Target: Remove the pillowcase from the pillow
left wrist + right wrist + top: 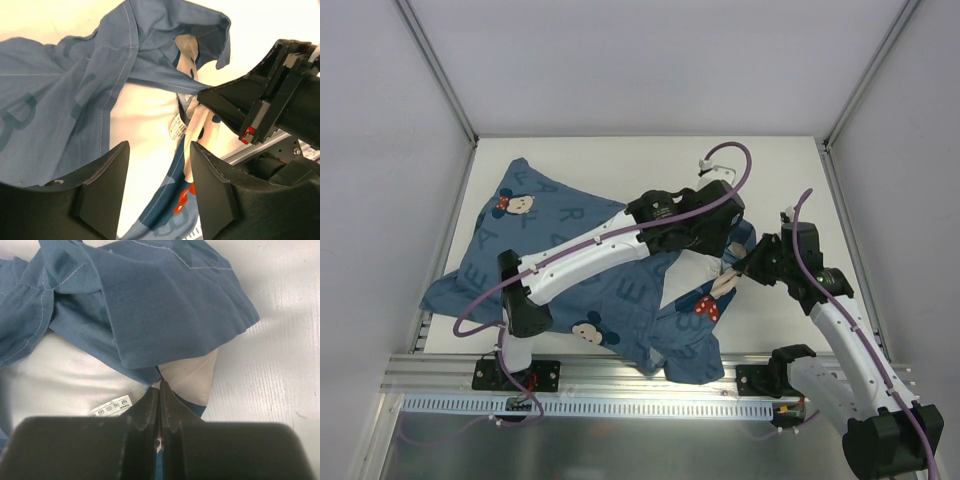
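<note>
The blue printed pillowcase (pixel 560 250) lies across the left and middle of the table, with its open end bunched at the right. My right gripper (pixel 745 266) is shut on the pillowcase's hem (pixel 160 382) at that opening. My left gripper (pixel 157 185) is open and empty, hovering over the opening with its fingers either side of the exposed white pillow (pixel 145 125). The pillow's care tag (pixel 110 406) shows just inside the hem. In the top view the pillow is almost wholly hidden under the fabric and the left arm.
The white table (pixel 780 180) has a metal rail (pixel 620 375) along its near edge, and grey walls stand on three sides. The left arm (pixel 590 250) stretches across the pillowcase towards the right arm, so the two wrists are close together.
</note>
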Tool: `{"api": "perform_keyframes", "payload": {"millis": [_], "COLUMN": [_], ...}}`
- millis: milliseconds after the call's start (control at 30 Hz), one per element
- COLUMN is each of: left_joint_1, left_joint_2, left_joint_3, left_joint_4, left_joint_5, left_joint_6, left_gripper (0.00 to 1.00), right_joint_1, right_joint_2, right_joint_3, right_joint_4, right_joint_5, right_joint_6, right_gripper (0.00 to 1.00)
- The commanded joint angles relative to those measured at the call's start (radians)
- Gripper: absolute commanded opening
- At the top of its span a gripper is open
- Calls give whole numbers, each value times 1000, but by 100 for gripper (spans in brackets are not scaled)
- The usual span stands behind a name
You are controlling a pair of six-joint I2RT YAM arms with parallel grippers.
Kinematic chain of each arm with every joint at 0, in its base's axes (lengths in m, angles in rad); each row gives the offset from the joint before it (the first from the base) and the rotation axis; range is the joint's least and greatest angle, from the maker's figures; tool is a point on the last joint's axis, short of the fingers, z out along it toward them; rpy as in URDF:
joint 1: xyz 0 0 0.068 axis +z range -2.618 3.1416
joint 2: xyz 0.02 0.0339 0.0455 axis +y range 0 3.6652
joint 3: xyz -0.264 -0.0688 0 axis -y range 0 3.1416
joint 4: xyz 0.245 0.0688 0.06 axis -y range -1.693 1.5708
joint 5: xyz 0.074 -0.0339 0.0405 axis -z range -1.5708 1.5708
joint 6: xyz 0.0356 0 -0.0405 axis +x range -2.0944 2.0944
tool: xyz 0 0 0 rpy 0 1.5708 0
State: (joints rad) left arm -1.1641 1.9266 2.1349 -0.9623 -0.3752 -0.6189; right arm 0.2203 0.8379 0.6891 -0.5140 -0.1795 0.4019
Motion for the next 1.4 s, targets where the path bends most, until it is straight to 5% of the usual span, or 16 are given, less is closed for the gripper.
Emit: {"api": "perform_keyframes", "payload": {"millis": [0,367,500,667,767,900,1000,1067,1100,1133,1233,1367], "left_joint_1": [9,24,35,52,72,99,106,112,121,127,133,133], "left_joint_2": [21,176,173,176,224,233,146,63,37,17,-27,-32], "left_joint_3": [34,-15,-58,-116,-142,-167,-219,-245,-266,-277,-293,-296], "left_joint_4": [-16,-82,-87,-90,-90,-90,-43,22,40,56,92,99], "left_joint_5": [-2,30,-10,-44,-12,65,113,162,182,206,275,312], "left_joint_6": [39,15,-19,-25,-31,-51,-71,-56,-53,-47,-41,-47], "left_gripper": [52,61,82,90,74,3,0,0,0,0,0,0], "right_joint_1": [-12,-10,-12,-12,-12,-12,-10,-1,7,14,73,169], "right_joint_2": [-7,-17,-11,-17,-17,-8,-3,15,24,32,75,187], "right_joint_3": [4,3,4,6,10,10,20,42,78,95,177,285], "right_joint_4": [-27,-29,-31,-34,-34,-44,-47,-52,-67,-69,-73,-86], "right_joint_5": [29,29,26,35,32,35,31,23,21,28,66,126], "right_joint_6": [-18,-17,-20,-26,-25,-34,-64,-107,-124,-136,-187,-216], "right_gripper": [1,1,1,1,1,1,2,12,20,47,80,85]}}
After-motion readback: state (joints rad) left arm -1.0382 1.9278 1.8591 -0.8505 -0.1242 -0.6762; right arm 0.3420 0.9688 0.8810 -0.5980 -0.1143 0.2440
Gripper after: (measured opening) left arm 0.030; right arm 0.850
